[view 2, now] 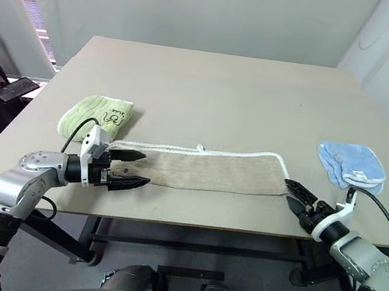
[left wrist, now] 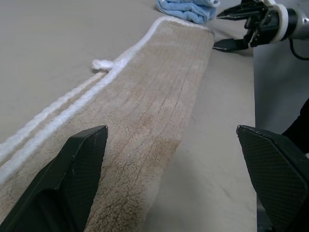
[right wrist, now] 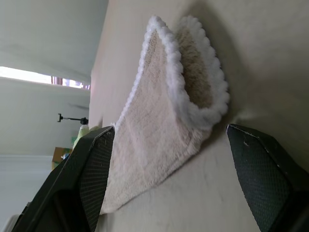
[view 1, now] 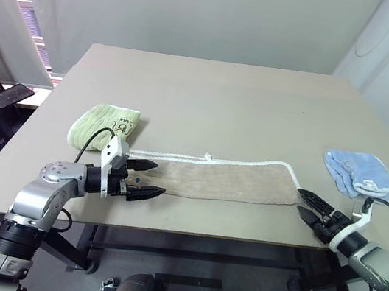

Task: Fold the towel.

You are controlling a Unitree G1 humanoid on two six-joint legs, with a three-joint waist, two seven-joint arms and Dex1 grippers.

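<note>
Beige towel (view 1: pixel 222 179) lies folded in long strip along table's (view 1: pixel 225 98) near edge, white corded edge on far side. Left gripper (view 1: pixel 145 178) spread wide at its left end, empty. Right gripper (view 1: pixel 310 207) released, just off right end. Green cloth (view 1: pixel 103 125) and blue cloth (view 1: pixel 358 173) beyond either end.

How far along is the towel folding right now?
Done: the towel lies on the table as a long doubled strip. In hand: nothing; the left tool and right tool sit open at its two ends. Left: grip the ends and fold it across.
</note>
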